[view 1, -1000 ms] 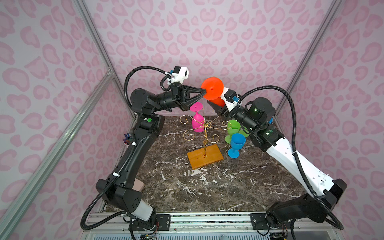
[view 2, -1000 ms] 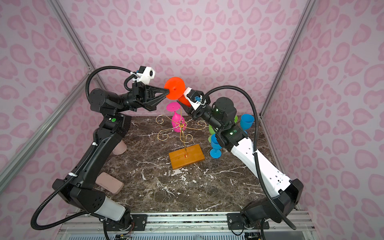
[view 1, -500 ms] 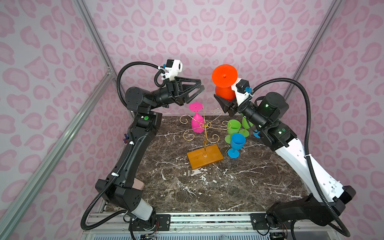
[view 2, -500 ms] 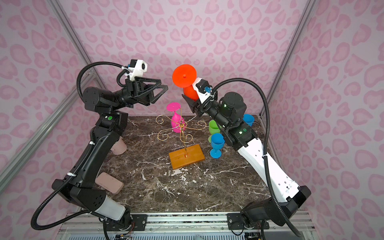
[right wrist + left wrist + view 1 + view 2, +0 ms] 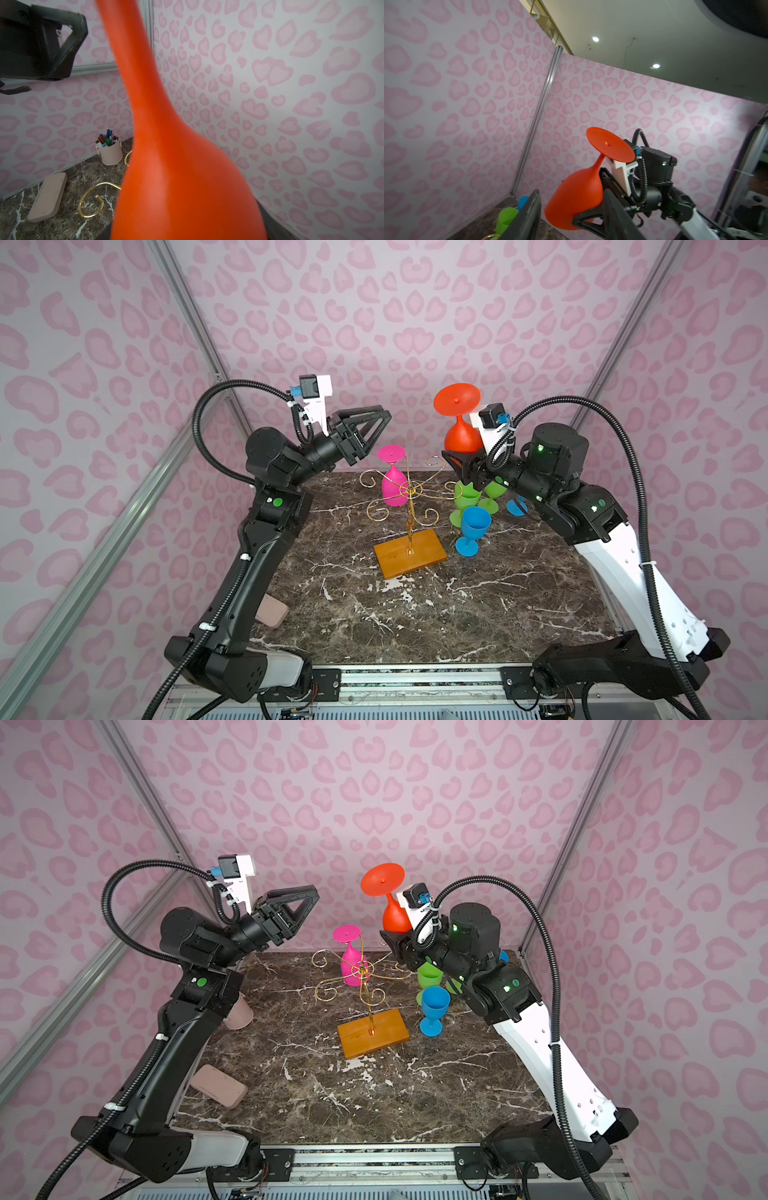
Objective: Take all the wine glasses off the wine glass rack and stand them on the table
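Now that my left pincer point(image 5: 382, 425) has let go of the orange glass point(image 5: 461, 435), the handoff's done. A second ago it was pinching the foot. Since then it's backed off toward 9 o'clock, jaws partway apart, nothing in them.

My right pincer point(image 5: 455, 459) has the glass to itself now, clamped around the bowl with the foot up. It's also carried it sideways, out at about 1 o'clock of the rack point(image 5: 424, 558). The glass is well clear of the gold wires and touches none of them, so I'd call that one off the rack. What's left for it, I reckon, is flipping it over and setting it down.

Head count, for anyone keeping score:
- rack: one, six curly arms
- glasses: six, I think. One orange, in my grip. One pink glass point(image 5: 394, 487), hanging upside down at the rack's 11 o'clock. Two green glasses point(image 5: 467, 499) and two blue glasses point(image 5: 473, 524), standing around its 3 o'clock. They're bunched up behind my right arm, so I'm not 100% on those.
- one pinkish case point(image 5: 218, 1085) at 8 o'clock
- one pen pot point(image 5: 109, 152) at 9 o'clock
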You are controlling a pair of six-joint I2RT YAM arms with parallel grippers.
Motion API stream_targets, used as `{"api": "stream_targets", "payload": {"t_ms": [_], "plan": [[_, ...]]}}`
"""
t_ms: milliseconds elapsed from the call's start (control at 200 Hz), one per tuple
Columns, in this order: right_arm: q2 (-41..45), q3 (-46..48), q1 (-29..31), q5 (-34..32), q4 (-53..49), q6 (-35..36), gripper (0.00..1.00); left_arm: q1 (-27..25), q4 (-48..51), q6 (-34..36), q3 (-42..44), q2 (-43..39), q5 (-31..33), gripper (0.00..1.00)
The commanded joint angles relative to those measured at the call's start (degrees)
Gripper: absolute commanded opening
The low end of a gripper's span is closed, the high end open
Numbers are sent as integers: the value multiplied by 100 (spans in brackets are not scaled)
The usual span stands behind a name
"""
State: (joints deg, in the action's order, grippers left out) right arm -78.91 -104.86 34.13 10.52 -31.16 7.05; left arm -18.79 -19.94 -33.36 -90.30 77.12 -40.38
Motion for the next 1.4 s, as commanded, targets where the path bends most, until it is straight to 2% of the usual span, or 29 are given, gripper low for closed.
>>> {"api": "stream_targets", "payload": {"t_ms": [0, 65, 210, 305, 700, 1015, 1240, 1265, 1395], "plan": [[-55, -133, 8, -146, -575, -151, 48, -101, -333, 2702, 345, -134, 792, 50], [-119, -286, 16, -149, -804, -186, 48, -152, -340, 3526, 421, -141, 778, 50], [-270, -537, 56, -69, -1131, -196, 48, -245, -516, 5259, 641, -112, 227, 50], [-358, -613, 129, -56, -1265, -191, 48, -318, -592, 5937, 689, -76, 140, 50], [-742, -882, 458, 25, -1528, -204, 47, -422, -494, 6947, 504, 125, -456, 50], [-1038, -1037, 670, 149, -1616, -270, 47, -468, -493, 7200, 540, 151, -392, 47], [-1106, -1046, 760, 227, -1674, -327, 47, -477, -587, 7252, 556, 157, -275, 37], [-1100, -1041, 769, 230, -1679, -335, 47, -477, -589, 7265, 549, 162, -262, 32], [-1094, -1026, 797, 261, -1644, -370, 48, -481, -606, 7327, 540, 150, -164, 23]]}}
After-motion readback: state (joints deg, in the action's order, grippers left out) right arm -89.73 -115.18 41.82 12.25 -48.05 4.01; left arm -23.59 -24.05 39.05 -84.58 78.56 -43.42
